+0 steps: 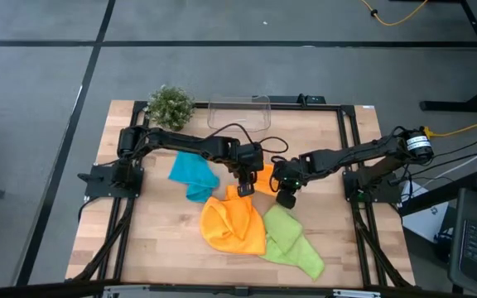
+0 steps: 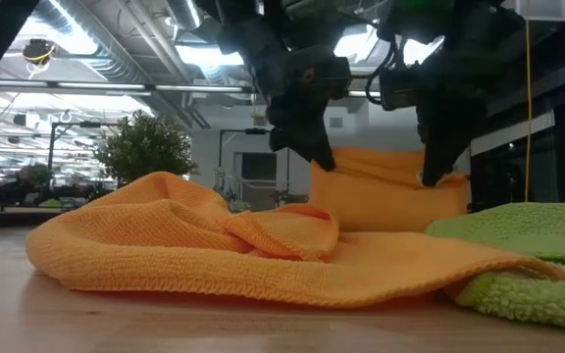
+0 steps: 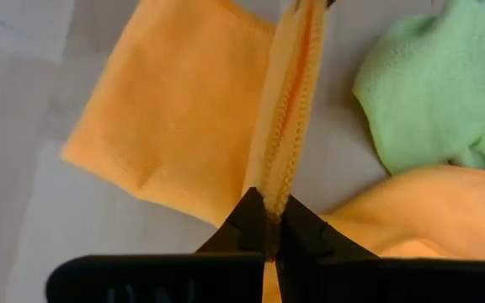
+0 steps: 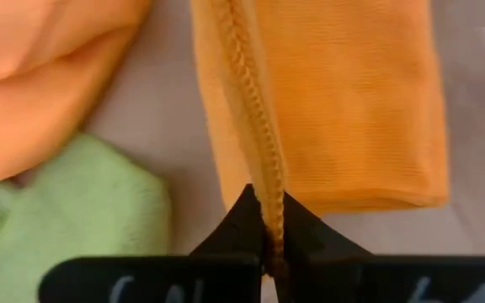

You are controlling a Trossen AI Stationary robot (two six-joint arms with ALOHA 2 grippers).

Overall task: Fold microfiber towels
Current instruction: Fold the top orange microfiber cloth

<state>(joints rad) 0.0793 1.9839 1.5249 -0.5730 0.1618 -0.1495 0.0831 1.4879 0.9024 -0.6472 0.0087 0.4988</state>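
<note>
Basically both grippers, left gripper [image 1: 244, 189] & right gripper [image 1: 286, 199], clamp hem of lifted orange towel [image 2: 385, 191] at table centre; cloth looks light, floppy, grippy. Best grab pts: corners/stitched edge.

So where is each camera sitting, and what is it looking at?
High: above the table, looking straight down on both arms, the teal towel and plant.
Low: at tabletop height, looking across the crumpled orange towel; both arms reach down.
Left wrist: on the left hand, pinching the held orange towel.
Right wrist: on the right hand, pinching the same towel.
Both wrist views share its stitched edge and the green towel.
</note>
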